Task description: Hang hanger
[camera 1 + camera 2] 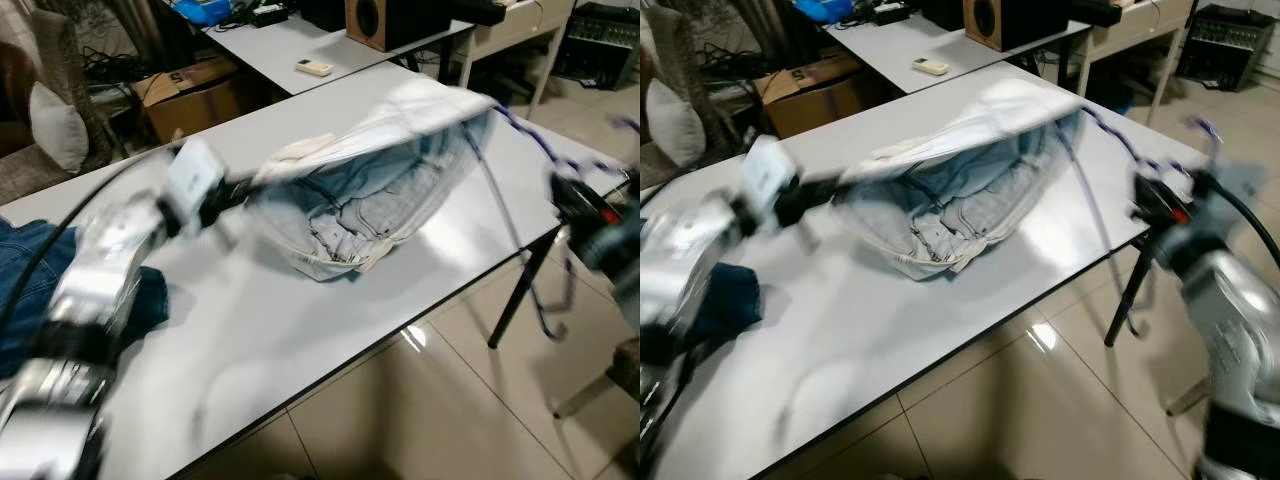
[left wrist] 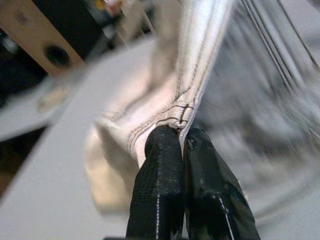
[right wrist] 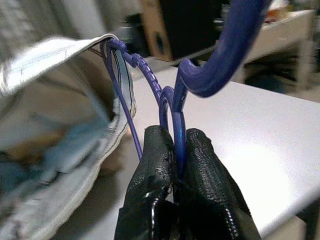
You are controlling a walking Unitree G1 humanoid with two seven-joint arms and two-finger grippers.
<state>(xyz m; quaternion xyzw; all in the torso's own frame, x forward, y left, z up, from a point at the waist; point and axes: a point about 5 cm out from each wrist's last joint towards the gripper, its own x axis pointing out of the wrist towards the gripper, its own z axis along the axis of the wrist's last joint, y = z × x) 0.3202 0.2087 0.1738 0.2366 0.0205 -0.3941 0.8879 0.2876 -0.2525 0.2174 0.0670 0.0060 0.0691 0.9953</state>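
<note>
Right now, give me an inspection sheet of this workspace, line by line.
Surface: white table, glossy tiled floor below.
Job's things: light denim garment lifted off the table, blue hanger threaded into it.
Clutter: dark blue jeans at the table's left edge.
Grippers: left gripper shut on the garment's seam; right gripper shut on the hanger near its hook.
Cables: black cable along the left arm.
Surroundings: second table with remote, wooden speaker, cardboard box.
</note>
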